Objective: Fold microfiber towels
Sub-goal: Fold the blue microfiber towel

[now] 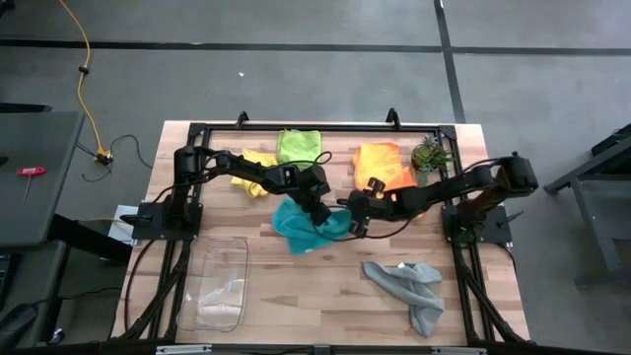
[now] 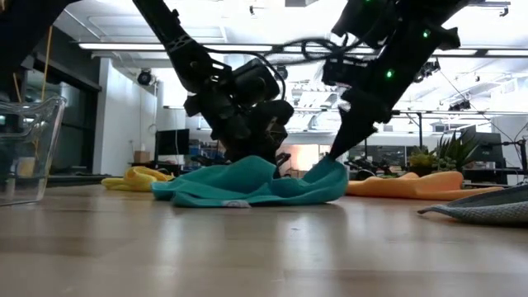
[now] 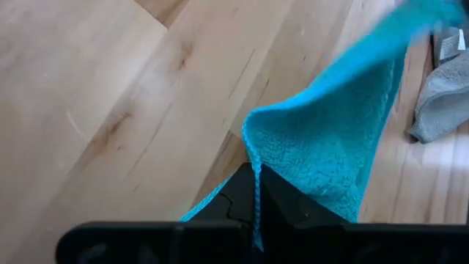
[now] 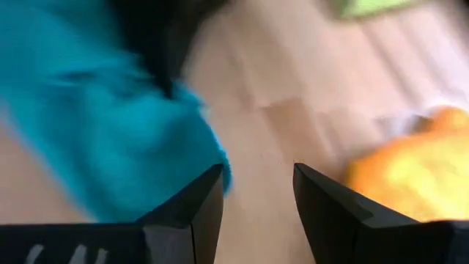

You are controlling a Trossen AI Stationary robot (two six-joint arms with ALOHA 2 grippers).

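The teal towel [image 1: 306,227] lies bunched at the table's middle, its underside on the wood [image 2: 247,186]. My left gripper [image 1: 320,209] is shut on it at its far side. My right gripper [image 1: 353,223] stands open just right of the towel, slanting down, with bare table between its fingers [image 4: 256,198]; the teal cloth [image 4: 110,132] lies beside one finger. The yellow towel [image 1: 254,170], lime green towel [image 1: 298,146] and orange towel [image 1: 383,166] lie along the far edge. The grey towel [image 1: 409,291] lies crumpled near the front right. My left gripper pinches an edge of the teal towel [image 3: 255,170] between its two fingers, slanting down from the table's far left. That edge stands up as a ridge above the fingers; the rest of the cloth spreads slack on the table. My right gripper: one fingertip [image 2: 337,153] stands at the towel's raised right corner [image 2: 328,172]; I cannot tell whether it touches.
A clear plastic tray [image 1: 217,284] stands at the front left. A small spiky plant [image 1: 429,156] stands at the far right beside the orange towel. Bare wood lies between the tray and the grey towel.
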